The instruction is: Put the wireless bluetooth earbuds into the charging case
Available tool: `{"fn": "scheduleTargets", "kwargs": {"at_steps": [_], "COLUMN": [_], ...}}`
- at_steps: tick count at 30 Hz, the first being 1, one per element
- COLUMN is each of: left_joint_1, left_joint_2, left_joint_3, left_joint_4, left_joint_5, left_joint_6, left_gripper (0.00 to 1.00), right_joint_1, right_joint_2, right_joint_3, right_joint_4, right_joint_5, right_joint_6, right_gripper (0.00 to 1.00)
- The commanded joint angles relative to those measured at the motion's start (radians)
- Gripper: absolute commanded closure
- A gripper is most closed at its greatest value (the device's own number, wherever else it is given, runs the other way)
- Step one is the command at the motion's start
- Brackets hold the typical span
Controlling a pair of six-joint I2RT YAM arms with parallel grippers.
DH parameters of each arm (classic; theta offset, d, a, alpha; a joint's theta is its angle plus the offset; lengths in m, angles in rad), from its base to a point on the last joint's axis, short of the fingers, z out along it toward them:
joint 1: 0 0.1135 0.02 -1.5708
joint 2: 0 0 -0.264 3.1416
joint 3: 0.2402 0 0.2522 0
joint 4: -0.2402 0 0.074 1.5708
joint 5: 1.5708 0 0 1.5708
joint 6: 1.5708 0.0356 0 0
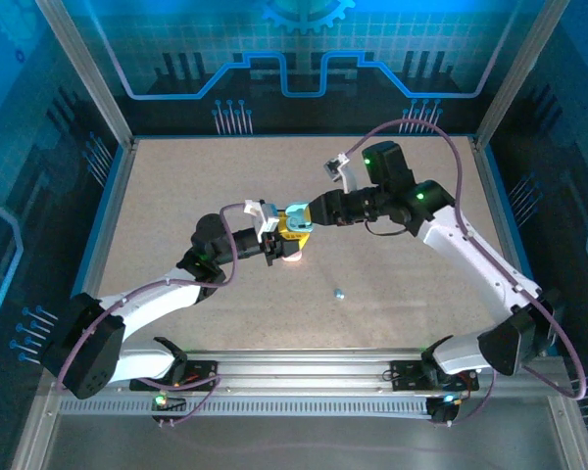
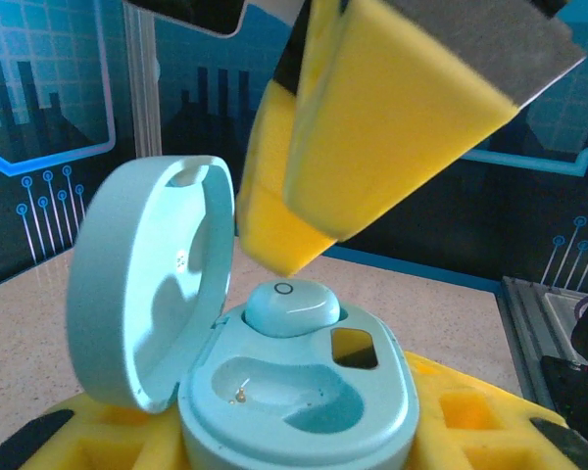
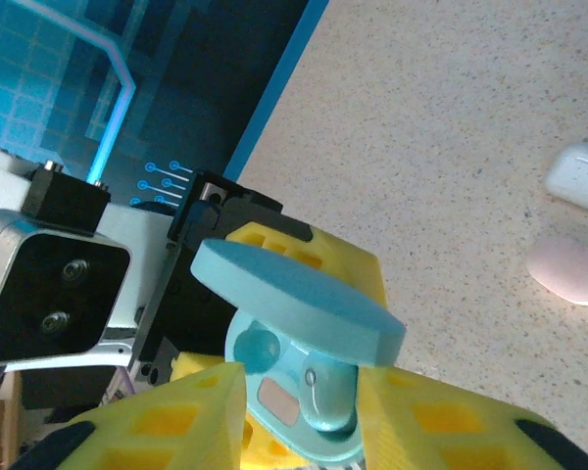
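Blue-lit panels wall in a speckled beige table (image 1: pixel 176 196). From above, the left gripper (image 1: pixel 277 251) and right gripper (image 1: pixel 313 213) meet near the table's middle at the teal charging case (image 1: pixel 295 213), with bare tabletop on every side. A small pale bit (image 1: pixel 338 292), probably the second earbud, lies alone nearer the arm bases.

In the left wrist view, the left gripper (image 2: pixel 274 426) clamps the case's base between its yellow pads. The lid (image 2: pixel 142 284) stands open at the left. One teal earbud (image 2: pixel 292 305) sits in the rear well, and the front well (image 2: pixel 274 387) is empty. The right gripper (image 2: pixel 286 253) hangs just above that earbud, not touching it.

In the right wrist view, the right gripper (image 3: pixel 299 382) has its jaws parted with the teal case visible between them, and the lid (image 3: pixel 294 299) crosses the gap. A white case (image 3: pixel 580 176) and a pink case (image 3: pixel 568 269) lie close together on the table.

The earbud seems to stand proud of its well, so it may not be fully seated. A sideways retreat could clip the lid, which is just beside the fingers, or tip the earbud out. Straight up looks like the free way out.
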Motion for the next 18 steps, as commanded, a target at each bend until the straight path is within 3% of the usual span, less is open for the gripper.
{"fn": "scheduleTargets", "kwargs": {"at_steps": [1, 9, 13, 18], "left_joint_1": [-0.006, -0.007, -0.006, -0.007], "left_joint_2": [-0.036, -0.090, -0.119, -0.126], "left_joint_3": [0.008, -0.021, -0.032, -0.029], "left_joint_4": [0.006, -0.004, -0.012, -0.013], "left_joint_5": [-0.028, -0.104, -0.121, -0.119], "left_joint_6": [0.040, 0.060, 0.063, 0.057], "left_gripper": [0.71, 0.71, 0.71, 0.71], "right_joint_1": [-0.019, -0.177, -0.137, -0.027], "right_joint_2": [-0.123, -0.289, -0.240, -0.106], "right_joint_3": [-0.019, -0.326, -0.483, -0.553], "right_joint_4": [-0.031, -0.157, -0.138, -0.078], "right_joint_5": [0.074, 0.255, 0.209, 0.286], "right_joint_6": [-0.018, 0.142, 0.184, 0.161], "right_gripper": [0.62, 0.61, 0.60, 0.59]}}
